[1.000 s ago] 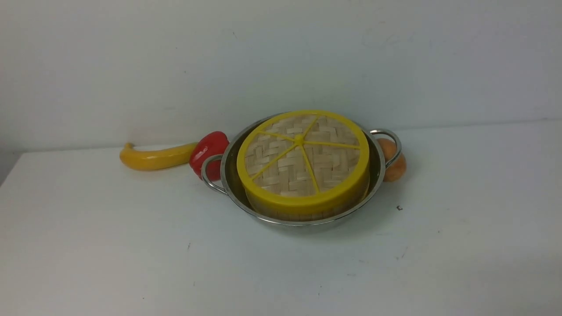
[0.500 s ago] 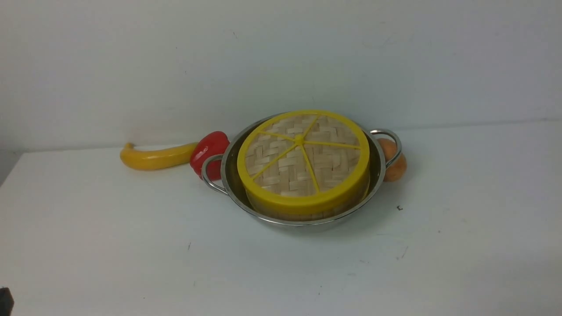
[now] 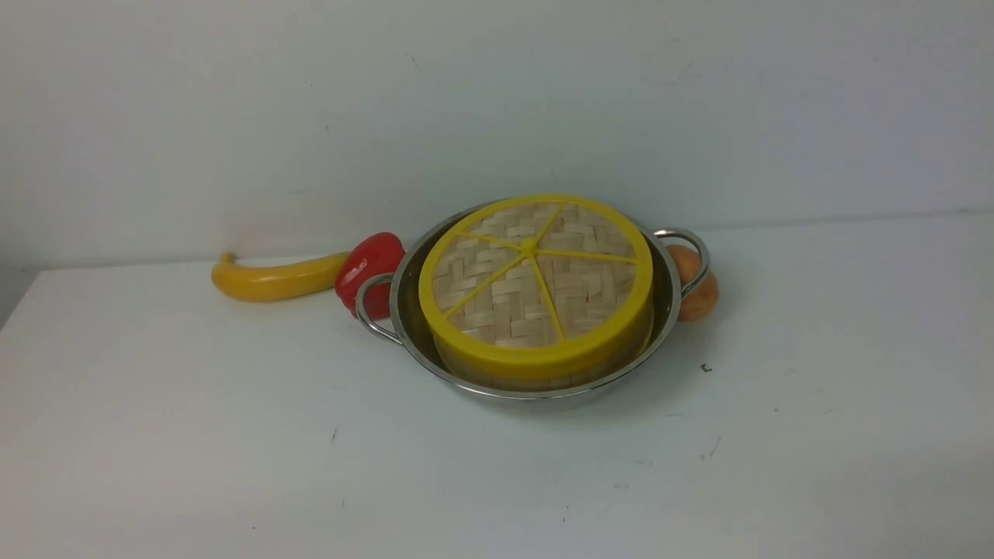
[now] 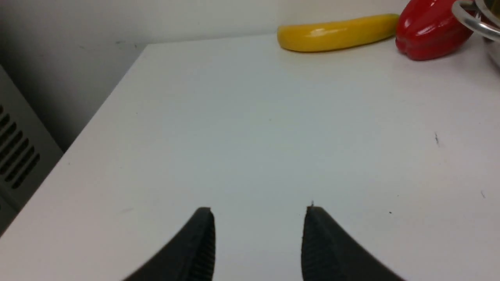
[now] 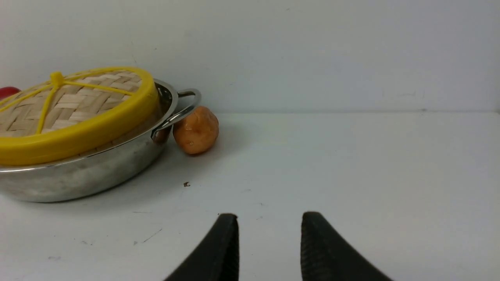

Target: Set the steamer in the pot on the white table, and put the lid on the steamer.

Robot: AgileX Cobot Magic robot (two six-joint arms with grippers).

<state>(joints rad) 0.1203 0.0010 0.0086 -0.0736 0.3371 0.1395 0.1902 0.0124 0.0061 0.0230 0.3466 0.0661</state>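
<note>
The shiny pot [image 3: 669, 304] stands mid-table on the white table [image 3: 233, 435]. Inside it sits the steamer [image 3: 536, 379]; only a strip of its bamboo wall shows. The woven lid [image 3: 536, 283] with yellow rim and spokes lies on the steamer, slightly tilted. Neither gripper appears in the front view. My left gripper [image 4: 258, 210] is open above bare table, well short of the pot's handle [image 4: 468, 17]. My right gripper [image 5: 269, 214] is open and empty too, well above the table, apart from the pot [image 5: 78, 175] and lid [image 5: 74, 105].
A red pepper [image 3: 371, 268] lies against the pot's left handle, a yellow banana beyond the pepper. A brown potato [image 3: 699, 291] touches the right handle. A wall rises close behind. A grey vented unit [image 4: 15, 156] stands past the table's left edge.
A dark part that showed in the front view's lower left corner half a second ago has gone from view. The pot, steamer and lid have not moved.
</note>
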